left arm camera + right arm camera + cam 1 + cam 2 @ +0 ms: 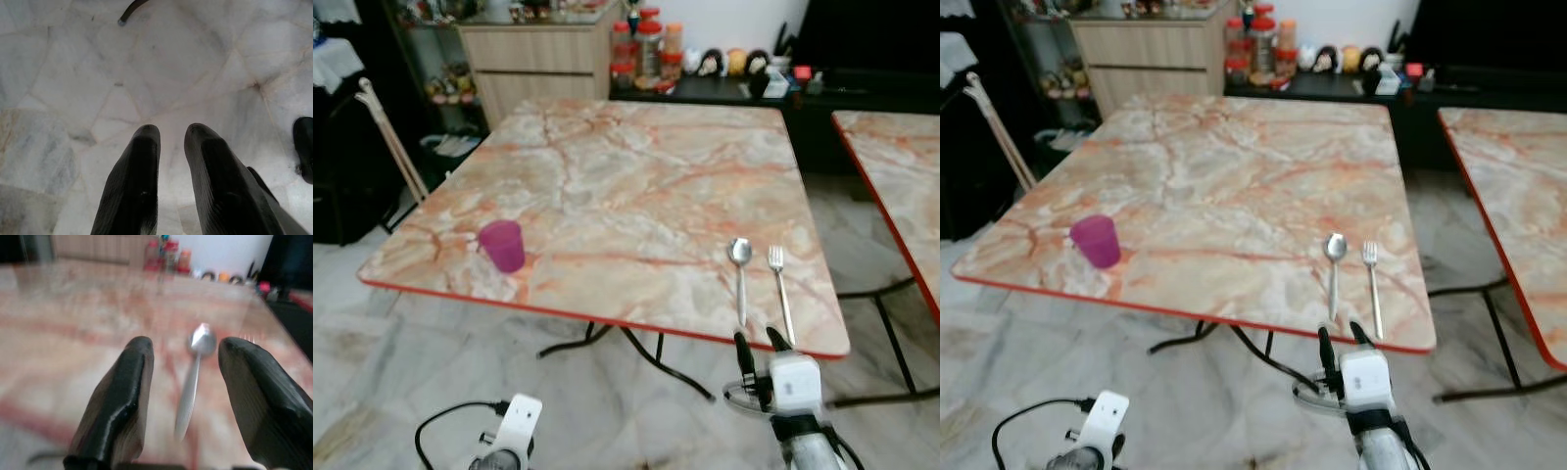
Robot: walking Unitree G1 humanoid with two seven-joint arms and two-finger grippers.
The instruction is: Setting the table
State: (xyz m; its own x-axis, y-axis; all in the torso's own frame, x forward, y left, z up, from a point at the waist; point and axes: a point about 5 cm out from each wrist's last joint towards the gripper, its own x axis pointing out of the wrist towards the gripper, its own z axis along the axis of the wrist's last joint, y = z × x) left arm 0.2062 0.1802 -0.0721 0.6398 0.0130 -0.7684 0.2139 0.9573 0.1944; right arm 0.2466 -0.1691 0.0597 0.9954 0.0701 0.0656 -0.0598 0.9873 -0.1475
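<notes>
Right gripper (761,339): you are holding it just off the near edge of the table (636,176), at the right corner, its two black fingers spread apart and gripping nothing.
Spoon (740,277): it is lying flat on the marble top straight ahead of those fingers, bowl pointing away from you, handle end reaching almost to the near edge.
Fork (780,289): it is lying just beside the spoon on its right, parallel to it, tines away from you; the two are apart, not touching.
Key relation: in the right wrist view the spoon (193,372) is sitting between the two spread fingers (122,401), and its long axis is running along your line of approach, not across it. Judging by that, you are facing the handle end-on, so closing on it is likely calling for a reach over the edge and a pinch across the thin handle.
Nearer arm: the right, by a wide margin.
Left gripper (171,147): you are letting it hang low over the floor, fingers slightly parted, empty, well apart from the table.
Purple cup (502,245): it is standing upright near the front left corner, well away from the cutlery.
Risk: the handle is flat and thin, so a slip seems possible.
</notes>
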